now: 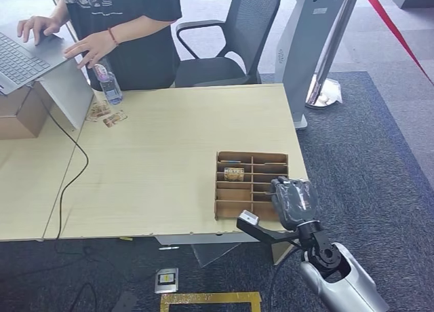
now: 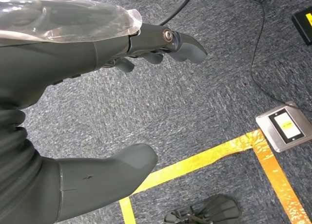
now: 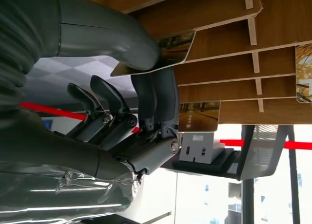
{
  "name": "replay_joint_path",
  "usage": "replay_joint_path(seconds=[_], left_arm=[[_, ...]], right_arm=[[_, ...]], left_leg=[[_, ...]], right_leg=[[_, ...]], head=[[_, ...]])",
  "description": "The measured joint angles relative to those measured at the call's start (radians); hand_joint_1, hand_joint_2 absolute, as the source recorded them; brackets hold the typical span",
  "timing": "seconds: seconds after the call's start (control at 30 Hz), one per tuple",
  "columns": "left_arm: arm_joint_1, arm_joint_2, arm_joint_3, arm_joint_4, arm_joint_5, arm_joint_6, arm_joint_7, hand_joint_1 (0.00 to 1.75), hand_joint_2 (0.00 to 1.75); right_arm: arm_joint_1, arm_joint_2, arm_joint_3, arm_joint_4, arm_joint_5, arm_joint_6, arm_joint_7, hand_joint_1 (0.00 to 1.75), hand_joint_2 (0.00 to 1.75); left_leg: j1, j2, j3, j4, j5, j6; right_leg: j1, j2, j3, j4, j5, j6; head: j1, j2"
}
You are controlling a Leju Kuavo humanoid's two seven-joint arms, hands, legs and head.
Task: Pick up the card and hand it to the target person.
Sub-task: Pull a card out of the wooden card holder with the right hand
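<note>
A brown slotted card rack [image 1: 266, 157] sits at the table's near right corner. My right hand [image 1: 293, 202] reaches into its near right end. In the right wrist view that hand [image 3: 110, 112] pinches a picture card [image 3: 176, 44] between thumb and fingers; the card's far end still lies in a slot of the rack [image 3: 221, 68]. Other cards [image 3: 198, 116] stand in neighbouring slots, and one card [image 1: 234, 173] shows in the rack from above. My left hand [image 2: 55, 63] hangs over the carpet, thumb and fingers apart, holding nothing. The person [image 1: 128, 27] stands at the table's far left.
The person's hands rest on a laptop [image 1: 26, 54] raised on cardboard boxes. A water bottle [image 1: 109, 81] and loose cards [image 1: 106, 114] lie beside it. A black cable [image 1: 72, 169] crosses the table. An office chair [image 1: 230, 41] stands behind; a floor socket [image 2: 285, 125] and yellow tape [image 2: 206, 158] lie below.
</note>
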Motion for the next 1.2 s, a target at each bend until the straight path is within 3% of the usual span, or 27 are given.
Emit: replay_joint_path(seconds=[0.23,0.37,0.57,0.9,1.2], left_arm=[[0.0,0.0,0.0,0.0,0.0,0.0,0.0,0.0,1.75],[0.0,0.0,0.0,0.0,0.0,-0.001,0.0,0.0,1.75],[0.0,0.001,0.0,0.0,0.001,-0.005,-0.009,0.0,1.75],[0.002,0.006,0.0,0.0,0.003,-0.009,-0.016,0.0,1.75],[0.003,0.009,0.0,0.0,-0.001,-0.009,-0.02,0.0,1.75]], right_arm=[[0.0,0.0,-0.001,-0.004,0.0,0.005,-0.001,1.61,1.75],[0.0,0.0,-0.001,-0.007,-0.002,0.009,-0.003,1.73,1.75],[0.0,-0.01,-0.015,-0.047,-0.053,0.058,-0.044,1.75,1.75],[0.033,-0.069,-0.09,-0.283,-0.1,0.14,-0.073,1.75,1.75],[0.053,-0.09,-0.168,-0.462,-0.134,0.06,-0.082,1.75,1.75]], left_leg=[[0.0,0.0,0.0,0.0,0.0,0.0],[0.0,0.0,0.0,0.0,0.0,0.0],[0.0,0.0,0.0,0.0,0.0,0.0],[0.0,0.0,0.0,0.0,0.0,0.0],[0.0,0.0,0.0,0.0,0.0,0.0]], right_leg=[[0.0,0.0,0.0,0.0,0.0,0.0],[0.0,0.0,0.0,0.0,0.0,0.0],[0.0,0.0,0.0,0.0,0.0,0.0],[0.0,0.0,0.0,0.0,0.0,0.0],[0.0,0.0,0.0,0.0,0.0,0.0]], head=[[0.0,0.0],[0.0,0.0],[0.0,0.0],[0.0,0.0],[0.0,0.0]])
